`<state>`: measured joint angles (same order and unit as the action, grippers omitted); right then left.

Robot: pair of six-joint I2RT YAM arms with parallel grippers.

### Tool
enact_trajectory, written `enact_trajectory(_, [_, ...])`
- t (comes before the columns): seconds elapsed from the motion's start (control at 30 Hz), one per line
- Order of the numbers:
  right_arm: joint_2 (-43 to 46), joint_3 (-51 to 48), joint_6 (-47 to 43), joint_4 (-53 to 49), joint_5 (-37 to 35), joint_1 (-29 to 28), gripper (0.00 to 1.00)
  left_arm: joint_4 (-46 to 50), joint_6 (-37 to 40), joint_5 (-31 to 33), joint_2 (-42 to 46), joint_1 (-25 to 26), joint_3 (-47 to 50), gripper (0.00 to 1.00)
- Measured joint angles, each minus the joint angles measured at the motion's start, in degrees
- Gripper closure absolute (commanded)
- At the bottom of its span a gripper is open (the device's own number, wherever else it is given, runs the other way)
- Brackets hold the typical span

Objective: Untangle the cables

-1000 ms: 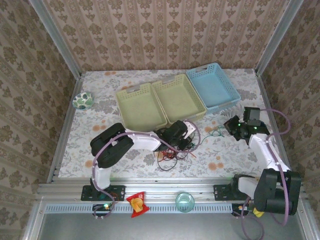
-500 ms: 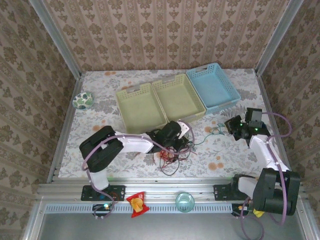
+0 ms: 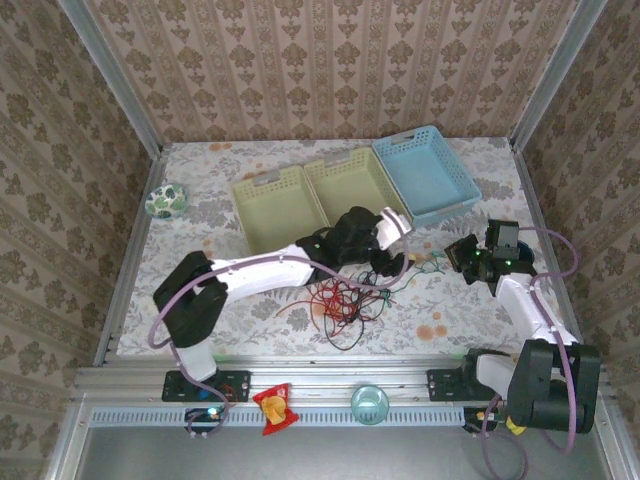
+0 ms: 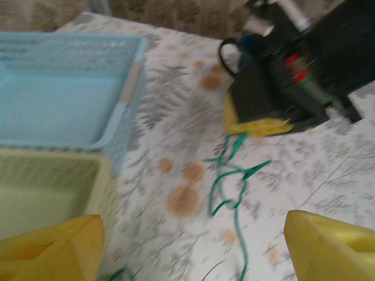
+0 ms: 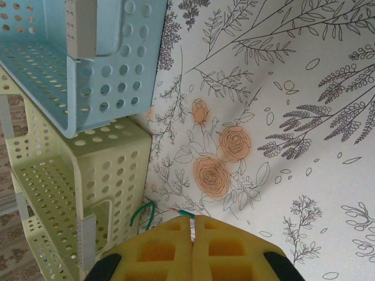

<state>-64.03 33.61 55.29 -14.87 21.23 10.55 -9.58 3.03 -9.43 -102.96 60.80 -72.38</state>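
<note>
Left claw (image 4: 190,234): yellow foam-tipped fingers (image 4: 53,246) stand wide apart with nothing between them; it is poised over the worktop (image 3: 450,310).
Right claw (image 5: 193,225): yellow pads (image 5: 234,252) are pressed flat together and clamped on one end of the green cable (image 4: 214,188). A short green stub with a reddish tip shows at the seam.
Green cable, position: straight ahead of the left claw, in line with the gap between its fingers. It runs on to the right claw, which faces the left claw.
Green cable, long axis: roughly claw to claw, with kinks and a small side loop midway.
Green cable, make: thin, limp, smooth-coated wire lying flat on the cloth.
Red cable (image 3: 325,295): behind the left claw, toward the arm bases; a loose heap of fine loops.
Black cable (image 3: 347,335): mixed in with the red one, its loops on the side of the heap nearest the left claw.
Nearer arm: the left claw is nearer the free middle of the green cable. The red and black heap lies under its forearm.
Judgement: the green cable looks nearly drawn clear of the heap. A left-claw grasp would mean going forward and down.
Blue basket (image 4: 126,117): perforated plastic, rectangular, to the left of the left claw.
Yellow-green baskets (image 3: 270,180): two of the same pattern, beside the blue one.
Worktop surface: pale floral cloth, matt.
</note>
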Motion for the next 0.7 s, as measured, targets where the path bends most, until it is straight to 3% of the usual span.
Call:
enact_trajectory(0.37, [-0.9,2.2,1.6,0.2,0.5,0.1,1.00,4.4,1.1,-8.1,-15.7,1.8,-5.7,0.38])
enact_trajectory(0.6, [-0.9,2.4,2.6,0.1,2.0,0.1,1.00,1.0,-0.5,-8.2,-18.0,1.1,-6.2,0.66])
enact_trajectory(0.7, [-0.8,2.4,3.1,0.1,2.0,0.1,1.00,-1.3,-2.0,-8.5,-19.2,0.0,-6.6,0.90])
